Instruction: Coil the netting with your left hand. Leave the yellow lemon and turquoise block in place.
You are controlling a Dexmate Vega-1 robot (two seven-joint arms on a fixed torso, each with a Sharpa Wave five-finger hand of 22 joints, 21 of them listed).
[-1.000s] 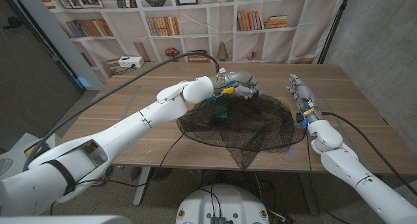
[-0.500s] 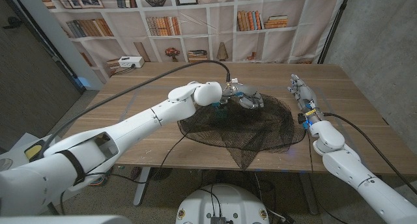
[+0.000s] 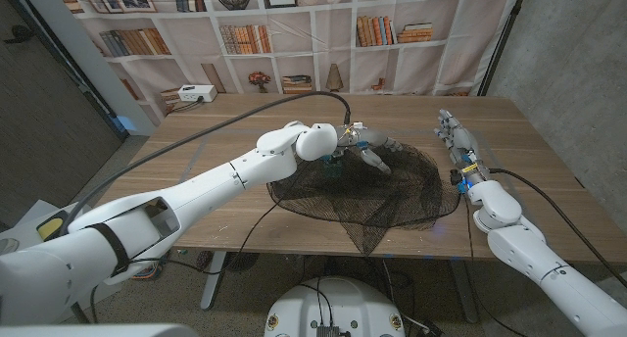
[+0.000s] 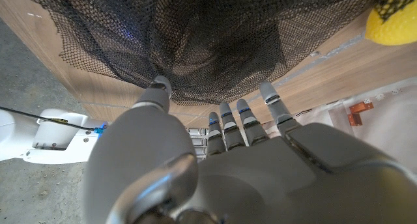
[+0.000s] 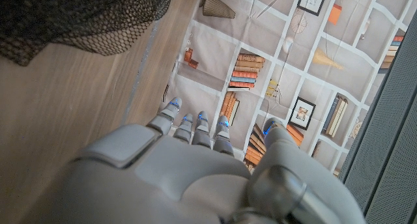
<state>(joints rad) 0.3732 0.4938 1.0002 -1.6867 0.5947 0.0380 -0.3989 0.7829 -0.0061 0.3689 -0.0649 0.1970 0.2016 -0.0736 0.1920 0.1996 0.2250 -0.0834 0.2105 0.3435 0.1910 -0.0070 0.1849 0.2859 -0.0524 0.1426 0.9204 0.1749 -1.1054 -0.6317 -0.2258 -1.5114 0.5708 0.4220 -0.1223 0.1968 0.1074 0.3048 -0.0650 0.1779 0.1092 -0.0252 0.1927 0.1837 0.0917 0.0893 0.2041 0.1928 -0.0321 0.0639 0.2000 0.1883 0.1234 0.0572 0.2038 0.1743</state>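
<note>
The netting (image 3: 367, 190) lies spread over the middle of the worktop (image 3: 225, 170), a wide dark sheet whose nearest point hangs off the near edge and whose far rim stops well short of the far edge. It looks loose and flat, with no roll or coil started, so I judge that nearly all of the coiling is left to do.

Toward the right edge, beside the netting's right rim, the right hand (image 3: 453, 136) waits with its fingers straight and close together, holding nothing.

At the netting's far rim the left hand (image 3: 369, 148) reaches in with its fingers (image 4: 225, 116) spread wide and pointing right, nearly level, over the mesh. In the left wrist view the fingertips hover at the mesh and nothing is pinched; whether any tip touches it I cannot tell.

The yellow lemon (image 4: 393, 22) shows at the corner of the left wrist view, partly under the netting's rim and cut off by the picture's edge. In the head view the left wrist hides it, so its place on the worktop is hard to fix. A small turquoise patch just beside that wrist may be the turquoise block (image 3: 335, 157), but it is too small to be sure.
</note>
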